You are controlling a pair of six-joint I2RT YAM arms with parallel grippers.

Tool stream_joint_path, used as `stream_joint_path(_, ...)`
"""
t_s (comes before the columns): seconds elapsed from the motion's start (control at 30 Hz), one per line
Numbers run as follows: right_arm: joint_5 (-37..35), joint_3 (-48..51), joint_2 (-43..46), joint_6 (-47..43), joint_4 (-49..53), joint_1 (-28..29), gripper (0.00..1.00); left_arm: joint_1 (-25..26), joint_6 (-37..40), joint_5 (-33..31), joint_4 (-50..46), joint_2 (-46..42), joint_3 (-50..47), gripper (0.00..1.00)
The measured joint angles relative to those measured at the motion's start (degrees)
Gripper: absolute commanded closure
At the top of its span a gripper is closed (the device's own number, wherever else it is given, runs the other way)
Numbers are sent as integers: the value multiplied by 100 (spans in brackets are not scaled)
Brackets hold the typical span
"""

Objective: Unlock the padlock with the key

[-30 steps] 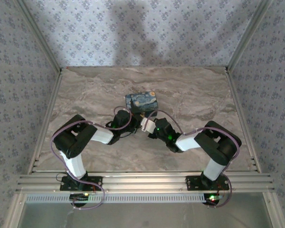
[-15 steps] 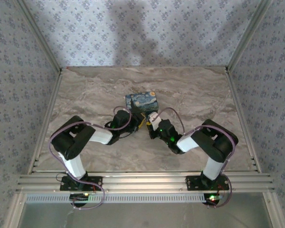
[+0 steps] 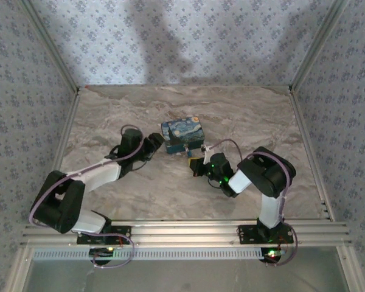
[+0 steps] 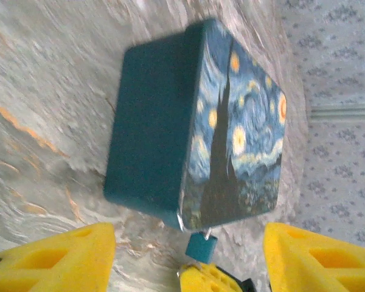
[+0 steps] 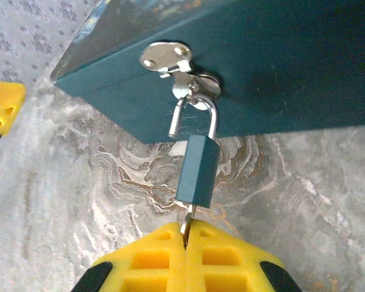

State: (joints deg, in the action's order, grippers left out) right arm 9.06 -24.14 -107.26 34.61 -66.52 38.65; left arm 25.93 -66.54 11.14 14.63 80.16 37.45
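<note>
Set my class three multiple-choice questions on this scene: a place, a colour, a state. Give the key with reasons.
1. Where does the padlock hang?
A. From the hasp on the box's side.
B. On the box's painted lid.
C. Loose on the table.
2. The padlock's body is:
A. Red.
B. Teal.
C. Yellow.
3. The left gripper's jaws are:
A. Open, empty.
B. Shut on the box.
C. Shut on the padlock.
Key: 1 A, its shackle passes through the hasp; 2 B, teal like the box's side; 3 A, its yellow fingers stand wide apart, gripping nothing.
</note>
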Motion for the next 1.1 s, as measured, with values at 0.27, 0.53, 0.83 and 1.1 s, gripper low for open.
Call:
stream_joint_path(0.27,243,332,496,640,282,-271,55,-446,1220,570,-931,706,1185,35)
stream_joint_path(0.53,901,136,1333,343,1410,-879,42,-363,1886,1014,-1340,1823,2111,34)
stream_joint_path(0.83,1746,-811,339,247,1412,-1029,32,-111,2131,1043,-1593,2282,2361,37)
stream_joint_path(1.1,2070,-1154,-219,238,1032,-1047,32,-94,2129,1027,-1552,2304,2361,39)
